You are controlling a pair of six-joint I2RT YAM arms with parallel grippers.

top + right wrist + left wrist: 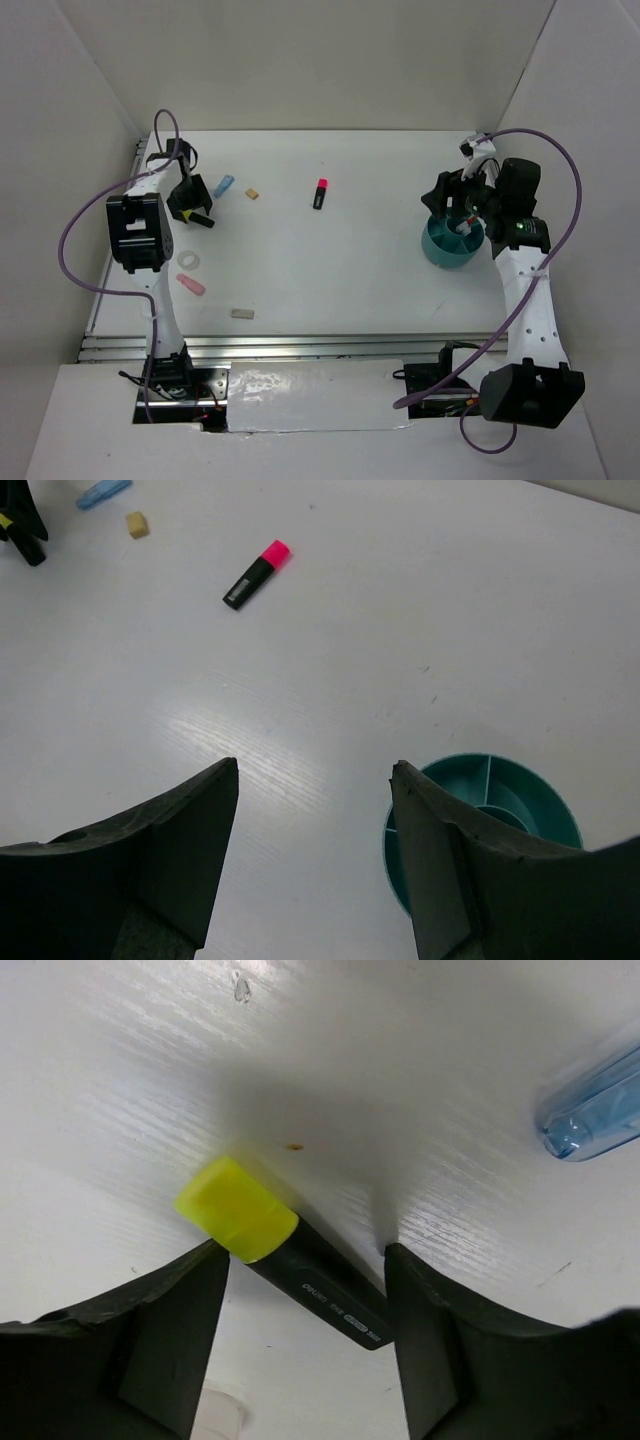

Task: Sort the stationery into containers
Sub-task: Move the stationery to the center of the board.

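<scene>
Left gripper (302, 1250) is spread open and low over the desk (400, 1060). Its fingers (170, 1330) straddle the yellow-capped highlighter (240, 1212), which lies flat and slantwise between them, and I see no squeeze on it yet. Just beyond it to the far right lies the blue clear item (590, 1110), then the tan eraser (253, 194). Further right, towards mid-desk, is the pink-capped highlighter (320, 194). Nearer me on the left side are the white tape ring (189, 260), the pink eraser (191, 285) and the grey eraser (242, 313).

Well apart on the right stands the teal cup (440, 255), with my right gripper (315, 768) open and empty, hanging over its left rim. The compartments that show from the wrist look bare. A finger hides much of the cup, though, and from above a small red-and-white item shows inside it.

I judge the sort far from done. Seven pieces lie loose on the desk, none lifted, and this highlighter is the one lined up for pickup.
</scene>
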